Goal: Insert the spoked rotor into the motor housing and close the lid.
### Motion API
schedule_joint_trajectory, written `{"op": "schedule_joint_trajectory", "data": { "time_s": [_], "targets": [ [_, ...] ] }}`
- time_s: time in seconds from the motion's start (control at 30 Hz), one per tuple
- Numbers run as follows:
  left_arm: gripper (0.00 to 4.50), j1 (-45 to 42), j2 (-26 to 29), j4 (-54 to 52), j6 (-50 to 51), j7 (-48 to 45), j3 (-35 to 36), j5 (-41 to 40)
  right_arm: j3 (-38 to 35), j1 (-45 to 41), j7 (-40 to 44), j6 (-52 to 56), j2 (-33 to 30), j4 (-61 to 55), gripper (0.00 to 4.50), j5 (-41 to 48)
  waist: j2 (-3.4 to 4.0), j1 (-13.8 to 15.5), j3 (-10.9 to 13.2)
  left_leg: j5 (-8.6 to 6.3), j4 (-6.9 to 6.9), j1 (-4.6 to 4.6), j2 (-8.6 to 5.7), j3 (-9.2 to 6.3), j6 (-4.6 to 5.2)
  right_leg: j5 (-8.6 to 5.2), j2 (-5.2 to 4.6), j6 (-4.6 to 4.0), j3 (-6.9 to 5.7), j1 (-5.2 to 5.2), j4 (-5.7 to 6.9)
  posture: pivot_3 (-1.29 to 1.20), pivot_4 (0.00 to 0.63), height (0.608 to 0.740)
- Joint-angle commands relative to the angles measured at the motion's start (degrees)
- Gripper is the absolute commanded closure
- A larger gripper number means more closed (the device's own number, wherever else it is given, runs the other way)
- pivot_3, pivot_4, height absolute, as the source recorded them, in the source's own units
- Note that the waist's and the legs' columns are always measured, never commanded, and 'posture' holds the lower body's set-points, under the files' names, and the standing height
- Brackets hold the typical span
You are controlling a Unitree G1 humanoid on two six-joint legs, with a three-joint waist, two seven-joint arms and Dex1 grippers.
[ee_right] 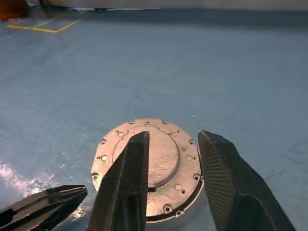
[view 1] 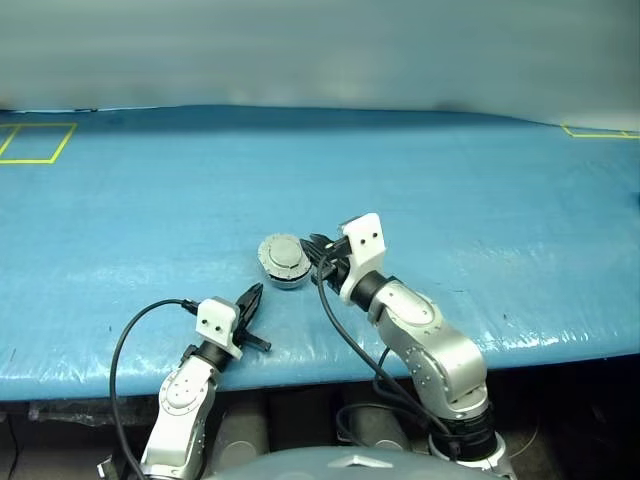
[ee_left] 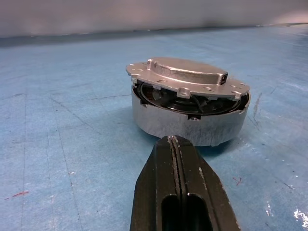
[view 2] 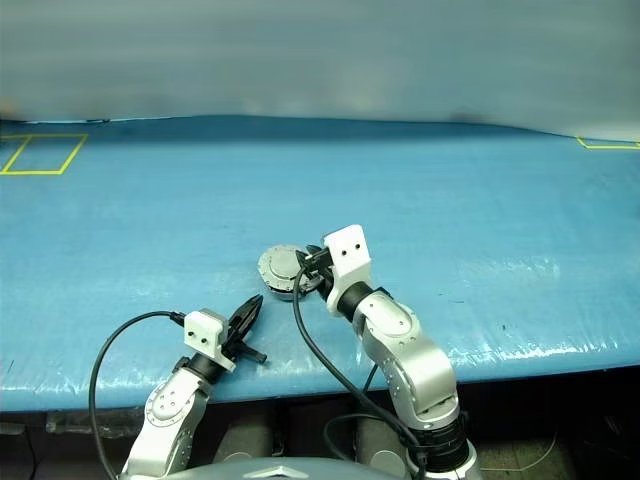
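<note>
The motor housing (ee_left: pixel 183 126), a short silver drum, stands on the blue table near its front middle. The lid (ee_right: pixel 161 154), a silver round plate with a raised centre and small holes round its rim, lies on top of it. A dark gap shows under the lid's near side (ee_left: pixel 185 72). The spoked rotor is hidden. My right gripper (ee_right: pixel 173 135) is open just right of and above the lid's edge, holding nothing. My left gripper (ee_left: pixel 172 139) is shut and empty, pointing at the drum's side from a short way off (view 1: pixel 255 292).
The blue table cover (view 1: pixel 150 220) stretches wide on all sides of the drum. Yellow tape marks lie at the far left (view 1: pixel 35 143) and far right (view 1: pixel 600 131). The table's front edge (view 1: pixel 300 372) runs close under both wrists.
</note>
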Motion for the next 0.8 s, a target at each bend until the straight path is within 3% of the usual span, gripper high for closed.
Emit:
{"op": "schedule_joint_trajectory", "data": {
  "time_s": [0.03,0.23,0.8],
  "targets": [
    [4.50,-0.4,-1.0,1.0,-3.6,-0.5,-0.4,-0.8,2.6,-1.6,-2.5,-1.4,0.5,2.1,1.91,-3.0,-0.01,0.0,0.0,0.00,0.00,-0.03,0.00,0.01,0.00,0.00,0.00,0.00,0.00,-0.01,0.00,0.00,0.150,0.740],
    [4.50,-0.6,-0.8,2.2,-4.4,0.6,0.0,0.6,4.7,-3.7,-2.2,-3.2,1.0,6.8,0.01,-4.6,-0.02,-0.1,0.0,0.00,-0.01,-0.12,0.00,0.04,0.01,0.00,0.04,0.00,-0.01,-0.09,0.00,0.00,0.150,0.740],
    [4.50,-0.9,-0.1,1.7,-3.1,1.1,0.1,0.3,6.2,-9.2,0.3,-4.8,3.1,15.6,0.01,-5.1,-0.02,-0.5,0.0,0.00,-0.03,-0.12,0.01,0.04,0.01,0.00,0.05,0.01,-0.01,-0.09,0.00,0.00,0.150,0.740]
  ]
}}
